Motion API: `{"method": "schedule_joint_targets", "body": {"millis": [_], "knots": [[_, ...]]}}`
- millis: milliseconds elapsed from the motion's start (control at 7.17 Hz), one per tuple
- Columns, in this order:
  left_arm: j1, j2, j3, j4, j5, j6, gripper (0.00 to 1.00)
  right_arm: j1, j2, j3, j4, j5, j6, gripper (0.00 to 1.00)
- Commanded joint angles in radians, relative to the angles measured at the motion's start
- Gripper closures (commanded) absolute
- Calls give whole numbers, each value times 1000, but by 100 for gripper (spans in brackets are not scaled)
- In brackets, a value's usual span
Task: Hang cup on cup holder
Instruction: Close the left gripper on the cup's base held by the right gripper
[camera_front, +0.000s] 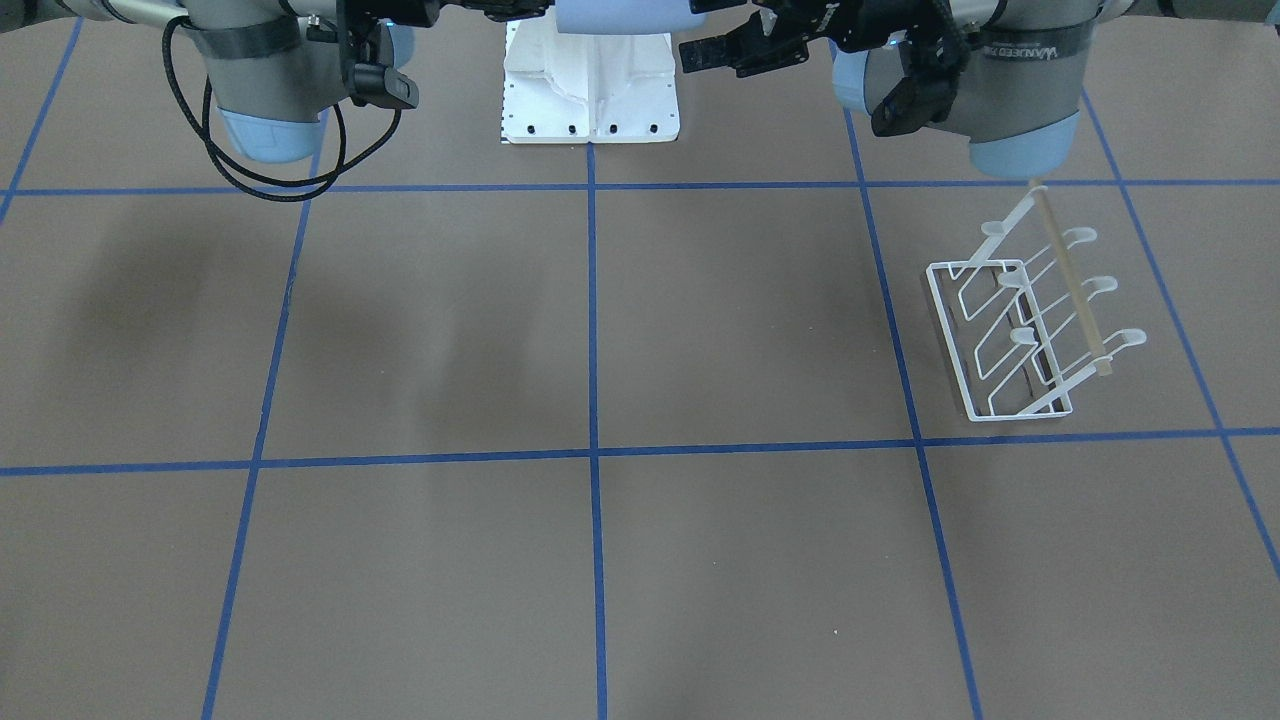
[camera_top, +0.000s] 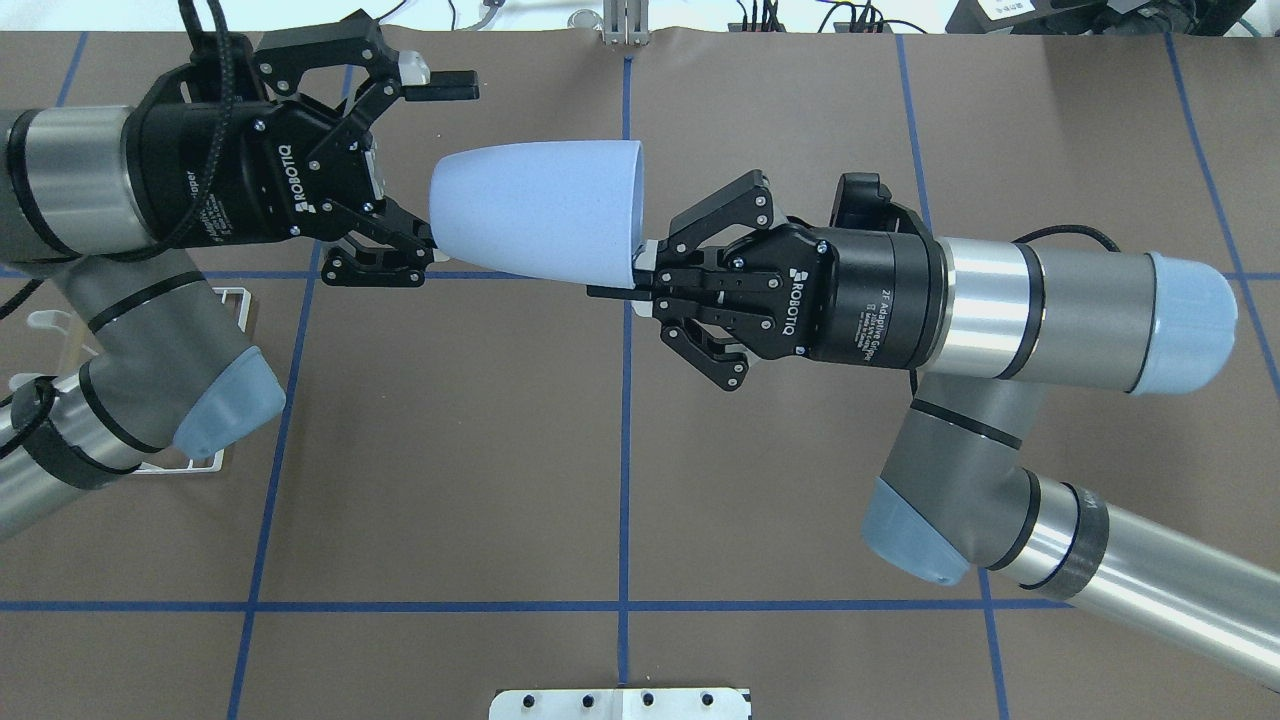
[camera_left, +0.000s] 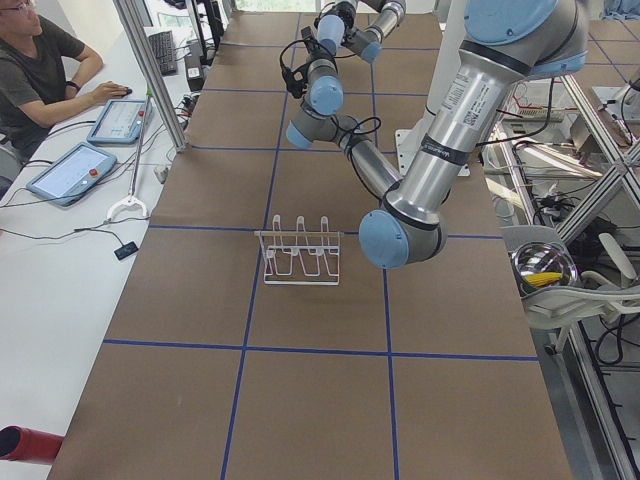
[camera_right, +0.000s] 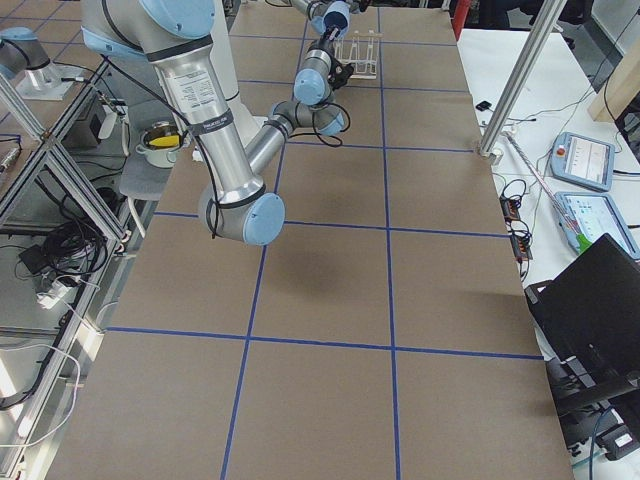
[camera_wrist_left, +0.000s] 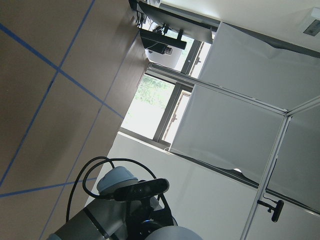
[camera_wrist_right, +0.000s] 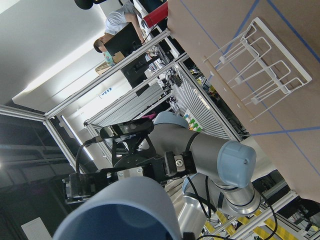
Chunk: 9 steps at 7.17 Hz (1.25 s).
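Note:
The light blue cup is held sideways in the air between both grippers, rim toward the right arm. My right gripper is shut on the cup's rim wall. My left gripper is open; its fingers straddle the cup's narrow base, the lower fingertip close against it and the upper one well apart. The cup shows at the top edge of the front view and large in the right wrist view. The white wire cup holder stands on the table on my left, mostly hidden under the left arm in the overhead view.
The white robot base plate sits at the table's middle edge. Blue tape lines grid the brown table. An operator sits at a side desk with tablets. A metal bowl stands off the table beside the robot.

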<state>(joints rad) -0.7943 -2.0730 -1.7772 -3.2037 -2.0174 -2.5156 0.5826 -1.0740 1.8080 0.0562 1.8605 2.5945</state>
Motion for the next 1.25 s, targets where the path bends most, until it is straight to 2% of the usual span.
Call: {"method": "schedule_joint_targets", "body": {"millis": [0,139,836,1115], "knots": [[7,-6,-1,-7,0,-41,2,-7,-1,-7,4,-12,2,100],[26,-7,-2,-7,3,-43,2,-26,-1,-13,5,-53,2,100],[33,-7,-14,-8,3,-46,4,-29,-1,-13,5,-60,1,100],[33,-7,-16,-8,3,-46,12,-29,-3,-13,5,-60,1,100]]}}
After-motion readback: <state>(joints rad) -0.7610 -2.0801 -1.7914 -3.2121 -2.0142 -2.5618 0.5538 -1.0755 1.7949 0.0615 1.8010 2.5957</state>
